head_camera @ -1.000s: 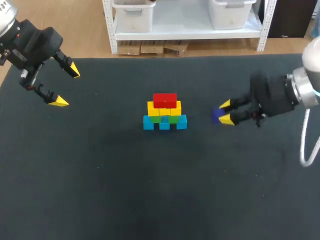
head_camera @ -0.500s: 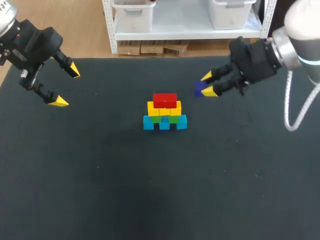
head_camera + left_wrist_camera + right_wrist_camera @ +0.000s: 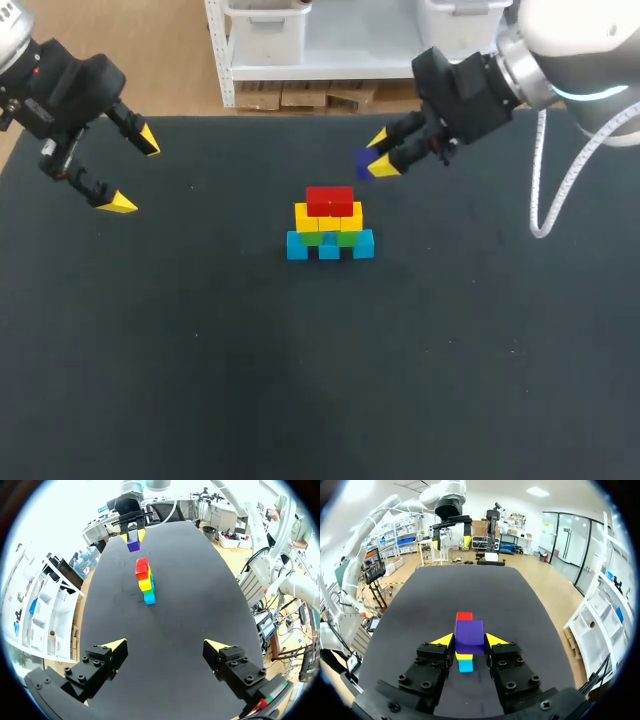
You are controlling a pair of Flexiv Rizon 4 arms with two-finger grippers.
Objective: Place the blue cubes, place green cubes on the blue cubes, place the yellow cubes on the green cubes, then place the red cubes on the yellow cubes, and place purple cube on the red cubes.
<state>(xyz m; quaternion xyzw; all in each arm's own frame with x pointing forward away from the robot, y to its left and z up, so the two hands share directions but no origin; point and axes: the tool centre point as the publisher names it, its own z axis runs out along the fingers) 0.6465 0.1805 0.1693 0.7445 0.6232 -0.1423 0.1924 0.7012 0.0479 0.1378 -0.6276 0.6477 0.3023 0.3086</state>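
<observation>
The right arm's black two-fingered gripper (image 3: 380,155) pinched the small purple cube (image 3: 365,160) between its yellow tips, in the air beside the stepped stack and apart from it, on the stack's far right side. The stack stood mid-way across the dark table mat (image 3: 200,350): bright blue cubes (image 3: 329,247) at the base, then green cubes (image 3: 327,238), yellow cubes (image 3: 328,217) and red cubes (image 3: 329,201) on top. The left arm's gripper (image 3: 133,173) hung at the far left, jaws spread wide and empty, well apart from the stack.

To do this step well, I judged the cube should be carried level to the middle of the red tier and lowered gently until it sat flat across both red cubes. The fingers should then part only slightly and lift straight up — a sideways nudge could shift the narrow upper tiers.

The right wrist view showed what the head view blurred: both fingers flat against opposite faces of the cube, which hid most of the stack. The left wrist view saw the stack end-on as a slim column — with a clear gap between it and the cube.
</observation>
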